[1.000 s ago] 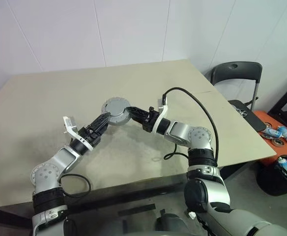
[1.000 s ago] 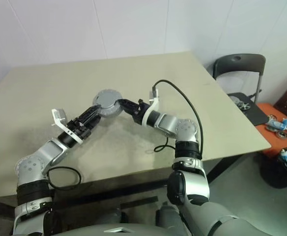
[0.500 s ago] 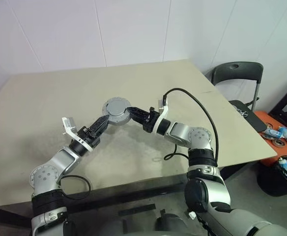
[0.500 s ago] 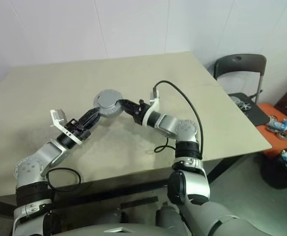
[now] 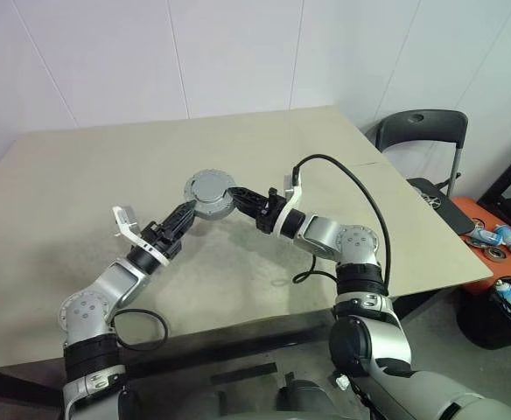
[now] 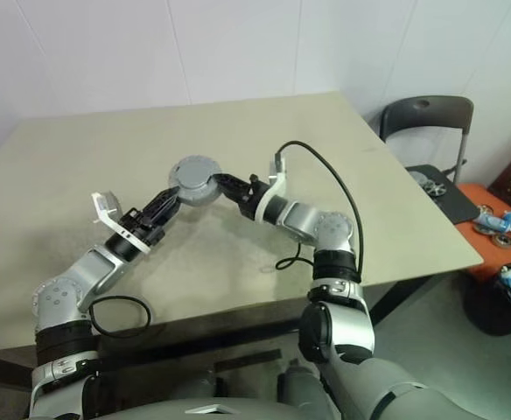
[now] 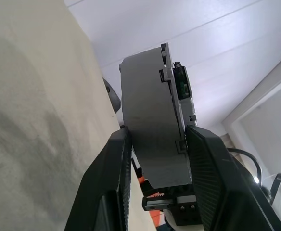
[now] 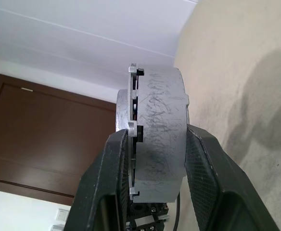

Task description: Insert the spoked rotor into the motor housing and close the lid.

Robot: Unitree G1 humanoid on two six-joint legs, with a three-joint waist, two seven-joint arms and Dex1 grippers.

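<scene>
The motor housing (image 8: pixel 162 125) is a scratched silver cylinder held flat well above the table (image 5: pixel 80 184), with the lid (image 5: pixel 210 192) seated on it as a flat grey disc facing up towards me. My left gripper (image 5: pixel 188 208) is shut on this assembly from the left, a finger (image 7: pixel 112 163) on each flat side. From the right, my right gripper (image 5: pixel 236 196) is shut on it too, one finger (image 8: pixel 115 159) against the lid's ridged plate (image 8: pixel 131 130). The spoked rotor is hidden.
A black cable (image 5: pixel 312 276) loops on the table beside my right arm. Off the table's right edge stands a black chair (image 5: pixel 422 131). Further right, cans lie on an orange surface (image 5: pixel 492 236) and a black bin (image 5: pixel 500 311) stands below it.
My left gripper's fingers, open around the disc's left edge a second ago, have closed on it. The right gripper has kept its grip and place.
</scene>
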